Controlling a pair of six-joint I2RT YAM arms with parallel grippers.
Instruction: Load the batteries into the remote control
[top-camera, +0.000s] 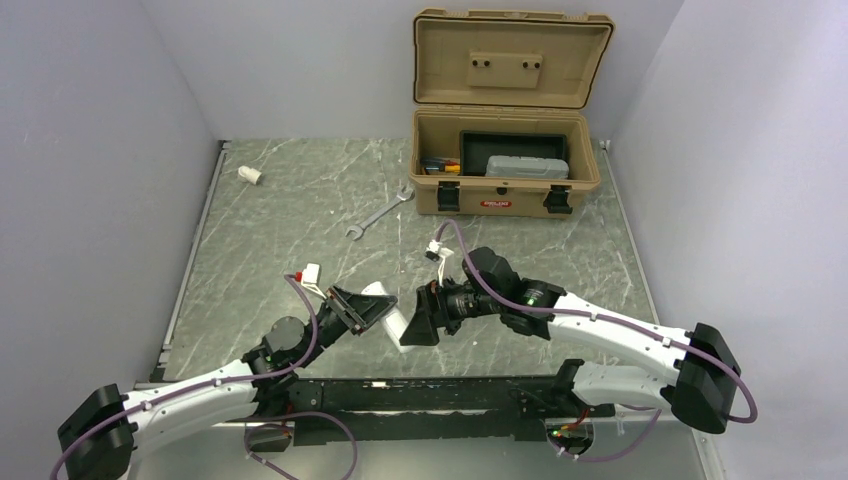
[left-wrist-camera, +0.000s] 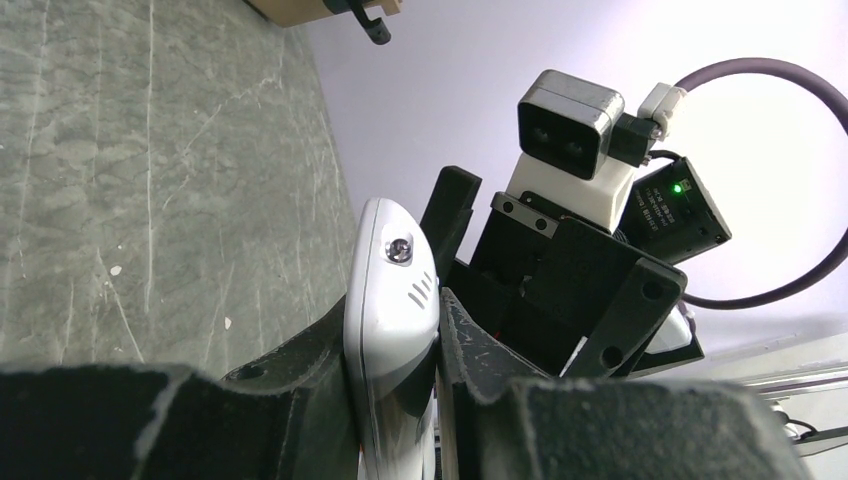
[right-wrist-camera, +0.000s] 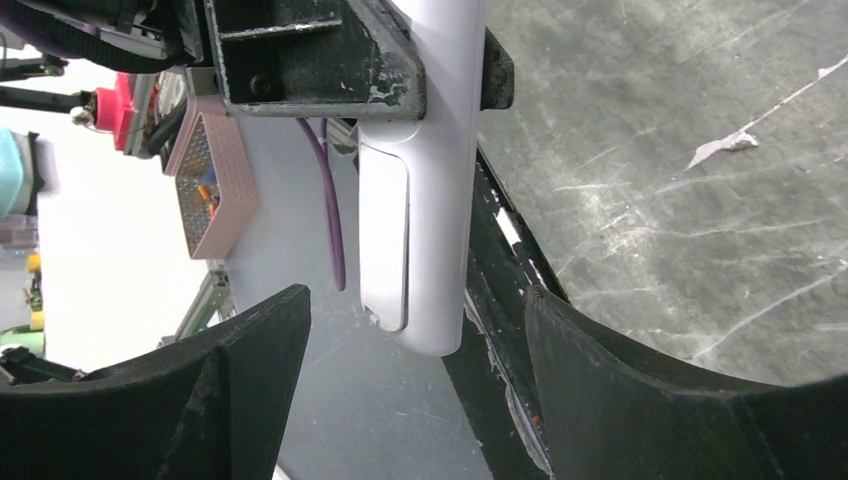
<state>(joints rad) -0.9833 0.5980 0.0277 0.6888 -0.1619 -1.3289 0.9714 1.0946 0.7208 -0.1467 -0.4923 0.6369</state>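
The left claw (top-camera: 352, 310) is clamped on the remote control (top-camera: 392, 318), holding it above the table (top-camera: 300, 200) near its near edge. The right claw (top-camera: 421, 322) is spread wide at the remote's free end, probably to open the back cover (right-wrist-camera: 383, 240).

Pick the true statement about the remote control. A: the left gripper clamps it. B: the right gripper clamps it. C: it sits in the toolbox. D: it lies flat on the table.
A: the left gripper is shut on the remote control; the right gripper stands open around its end.
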